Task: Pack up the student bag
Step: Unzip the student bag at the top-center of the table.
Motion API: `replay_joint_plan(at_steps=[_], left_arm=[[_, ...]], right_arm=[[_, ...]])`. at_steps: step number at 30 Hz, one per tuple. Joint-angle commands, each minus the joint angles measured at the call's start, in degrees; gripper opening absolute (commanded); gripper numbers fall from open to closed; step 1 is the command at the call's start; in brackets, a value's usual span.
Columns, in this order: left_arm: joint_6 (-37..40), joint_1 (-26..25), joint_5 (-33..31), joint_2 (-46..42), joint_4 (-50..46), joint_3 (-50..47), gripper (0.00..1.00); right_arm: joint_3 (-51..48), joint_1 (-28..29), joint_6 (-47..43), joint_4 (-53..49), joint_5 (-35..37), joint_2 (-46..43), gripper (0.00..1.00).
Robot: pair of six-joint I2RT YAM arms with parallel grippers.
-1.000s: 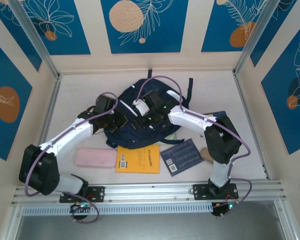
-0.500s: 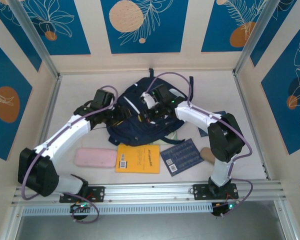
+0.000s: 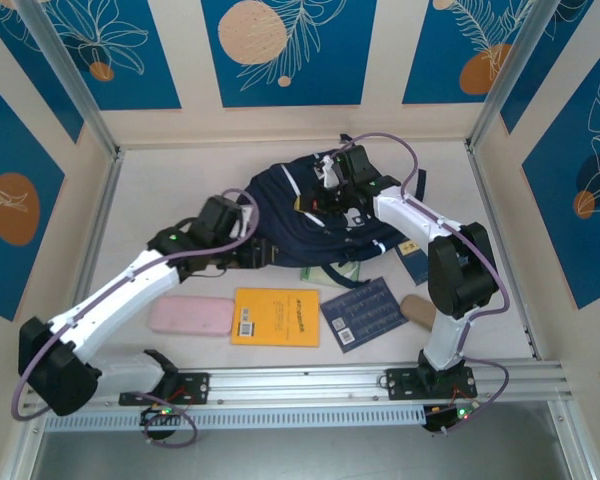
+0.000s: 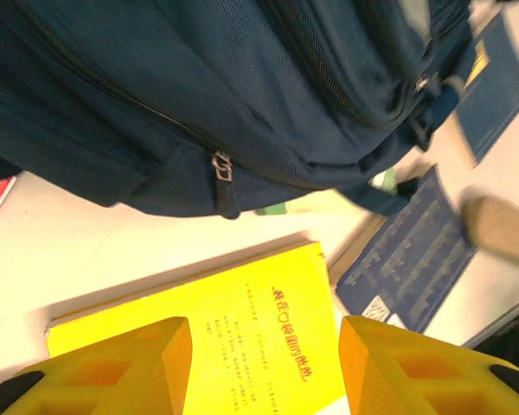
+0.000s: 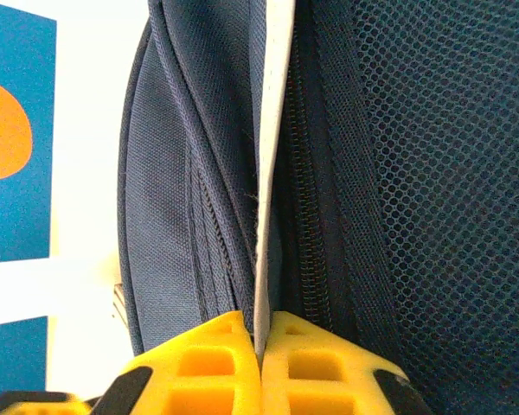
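Top view, student bag: lies on the far middle of the tabletop, dark navy, spread wide, between the two arms. Left arm: rises from its base at the near left, runs diagonally up and inward with the white forearm stretched out, and ends with the wrist bent toward the bag's near left edge. Left gripper: sits just beside that edge, well above the tabletop. Left wrist view, left gripper: yellow fingers spread well apart, nothing between them, pointing over the yellow book with the bag beyond; a zipper pull hangs at the bag's lower seam, untouched. Right arm: stands up from its base at the near right, folds at the dark elbow, then reaches up and inward over the bag's right side to its far top edge. Right gripper: holds a strip of the bag up, well above the tabletop. Right wrist view, right gripper: yellow fingers pressed together, pinching the lower end of a thin white-grey strip of the bag, beside a zipper line and a mesh panel. Near row on the tabletop, left to right, apart from the fingers: pink case, yellow book, dark blue booklet, the last also seen in the left wrist view, its upper corner tucked under a strap of the bag.
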Motion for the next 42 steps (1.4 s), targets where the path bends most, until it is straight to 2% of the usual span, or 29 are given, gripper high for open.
replay_joint_plan(at_steps=[1,5,14,22,28,31,37,39,42], left_arm=[[-0.6,-1.8,-7.6,3.5,1.2,-0.7,0.45],[-0.4,-2.2,-12.7,7.8,4.3,-0.8,0.42],[-0.3,-2.2,-13.6,15.9,8.9,1.2,0.45],[-1.4,-2.3,-12.2,19.5,11.4,1.9,0.49],[-1.2,-2.3,-13.1,23.1,11.9,2.6,0.49],[-0.9,-2.3,-14.6,24.4,11.6,2.8,0.42],[0.2,-2.2,-16.2,25.5,11.4,2.3,0.16],[0.3,-2.3,-16.7,25.2,11.7,1.7,0.13],[0.7,-2.3,-17.2,25.0,12.0,1.0,0.15]], right_arm=[[0.1,0.6,5.9,4.0,-4.9,-0.7,0.0],[-0.1,0.4,7.8,3.3,-3.8,-0.1,0.0],[-1.1,0.2,9.2,4.9,-5.8,0.9,0.0],[-1.6,0.3,10.7,7.0,-8.3,2.1,0.0],[-1.6,0.6,11.4,7.5,-9.2,2.1,0.0],[-2.0,0.8,11.3,7.6,-9.3,2.1,0.0],[-3.5,0.8,11.6,8.4,-9.9,2.5,0.0],[-3.8,0.8,11.5,8.4,-10.1,2.5,0.0],[-3.9,0.8,11.2,8.5,-10.3,2.6,0.0]])
